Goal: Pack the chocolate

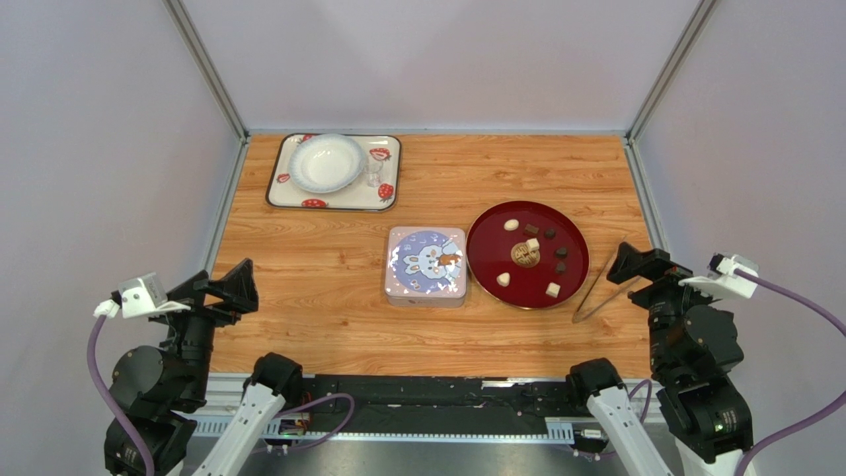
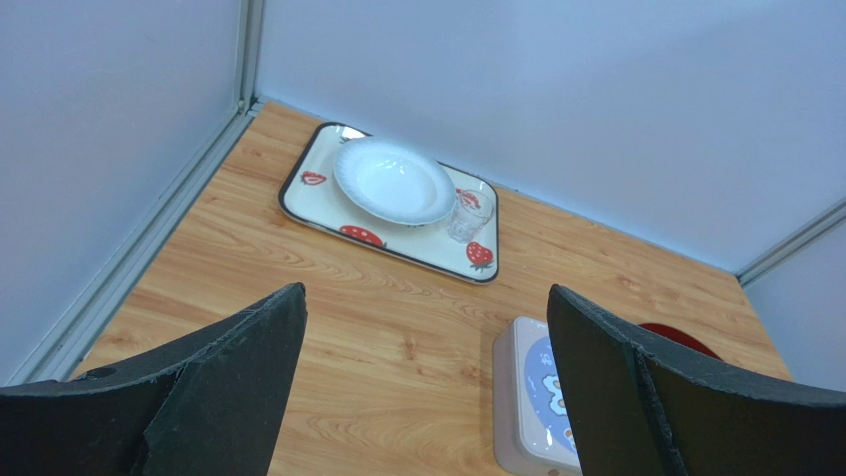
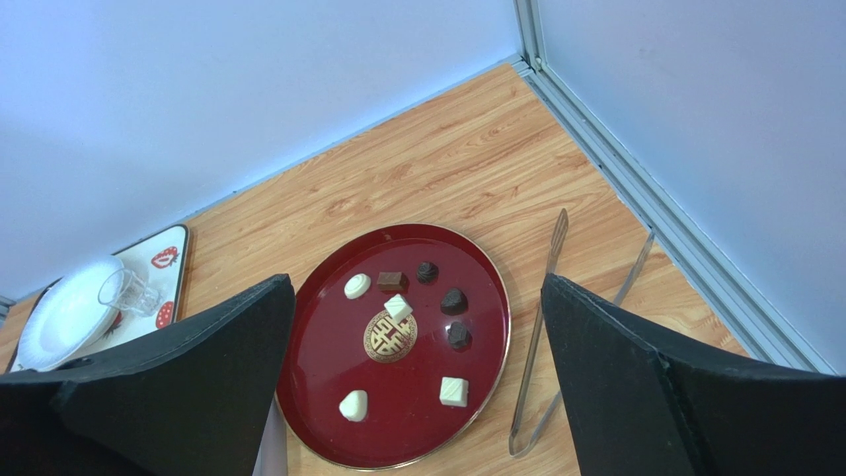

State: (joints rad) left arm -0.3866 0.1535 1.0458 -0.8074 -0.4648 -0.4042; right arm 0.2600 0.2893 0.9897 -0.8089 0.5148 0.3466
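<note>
Several small chocolates, dark brown ones point(image 1: 564, 251) and cream-white ones point(image 1: 503, 279), lie on a round dark-red plate point(image 1: 489, 258); they also show in the right wrist view point(image 3: 454, 391). A square tin point(image 1: 426, 265) with its rabbit-picture lid shut sits just left of the plate. Metal tongs point(image 1: 593, 292) lie right of the plate. My left gripper point(image 1: 241, 287) is open and empty at the near left. My right gripper point(image 1: 635, 266) is open and empty at the near right, close to the tongs.
A strawberry-pattern tray point(image 1: 382, 195) at the back left holds a white bowl point(image 1: 326, 162) and a small glass point(image 1: 372, 175). Walls with metal frames close in the table's left, right and back sides.
</note>
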